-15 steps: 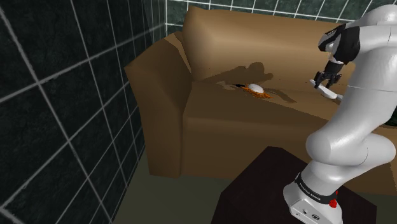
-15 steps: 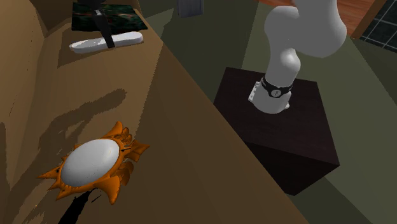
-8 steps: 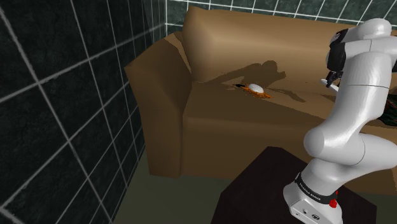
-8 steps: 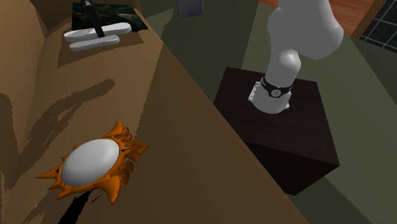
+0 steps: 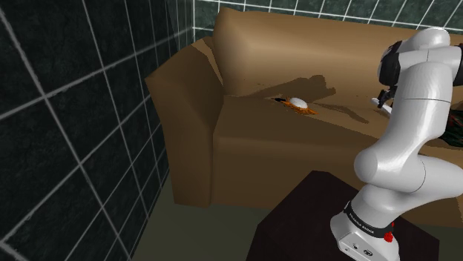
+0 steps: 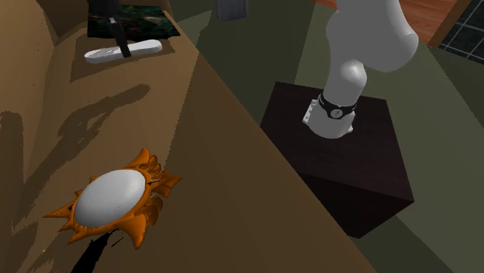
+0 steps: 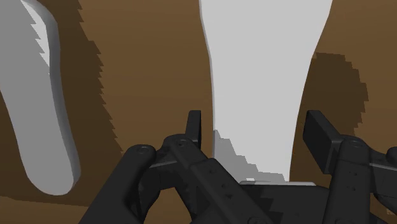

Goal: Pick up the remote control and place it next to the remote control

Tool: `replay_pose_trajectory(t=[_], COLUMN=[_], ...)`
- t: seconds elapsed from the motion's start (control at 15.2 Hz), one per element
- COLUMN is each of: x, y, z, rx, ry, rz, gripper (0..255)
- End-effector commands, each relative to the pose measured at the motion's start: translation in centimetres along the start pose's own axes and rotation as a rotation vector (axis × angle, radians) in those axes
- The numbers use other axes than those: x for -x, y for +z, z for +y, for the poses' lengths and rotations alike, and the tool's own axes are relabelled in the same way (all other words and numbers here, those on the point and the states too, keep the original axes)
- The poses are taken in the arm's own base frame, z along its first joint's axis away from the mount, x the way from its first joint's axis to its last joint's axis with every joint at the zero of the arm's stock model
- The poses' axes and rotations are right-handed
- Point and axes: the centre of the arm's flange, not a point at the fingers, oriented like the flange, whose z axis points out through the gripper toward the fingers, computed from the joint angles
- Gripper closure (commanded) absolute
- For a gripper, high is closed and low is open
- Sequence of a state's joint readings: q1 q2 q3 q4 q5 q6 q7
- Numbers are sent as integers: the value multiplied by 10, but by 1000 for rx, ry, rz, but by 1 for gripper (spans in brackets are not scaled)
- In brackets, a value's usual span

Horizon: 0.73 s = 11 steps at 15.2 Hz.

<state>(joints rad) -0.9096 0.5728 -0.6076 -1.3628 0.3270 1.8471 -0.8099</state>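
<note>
We see a brown sofa set against a dark tiled wall, and it takes up most of the shoulder view. In front of it the white arm rises from its dark box stand and bends over the seat toward that view's right edge. In the second exterior view a dark green patterned thing lies at the far end of the seat. Just in front of it the black gripper reaches down to a grey remote lying flat on the cushion. From the wrist we find this remote running lengthwise between the two fingers. They stand wide apart, with a thin strip of brown between each finger and the remote's side, so we judge that they are not clasping it. A second remote, the same pale grey, lies close alongside and roughly parallel, with a band of shadowed sofa between the two. Well apart from both, near the crease under the backrest, a small white oval sits on a ragged orange base.
</note>
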Motion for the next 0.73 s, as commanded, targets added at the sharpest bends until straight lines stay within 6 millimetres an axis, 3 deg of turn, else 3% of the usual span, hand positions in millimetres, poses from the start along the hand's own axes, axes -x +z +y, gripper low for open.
replay_pose_trajectory(t=[0.0, 0.4, 0.66], x=[0, 0, 0], y=[11, 45, 45], z=[-1, -1, -1], rx=[0, 0, 0], ry=[0, 0, 0], rz=[1, 1, 1], gripper=[255, 255, 255])
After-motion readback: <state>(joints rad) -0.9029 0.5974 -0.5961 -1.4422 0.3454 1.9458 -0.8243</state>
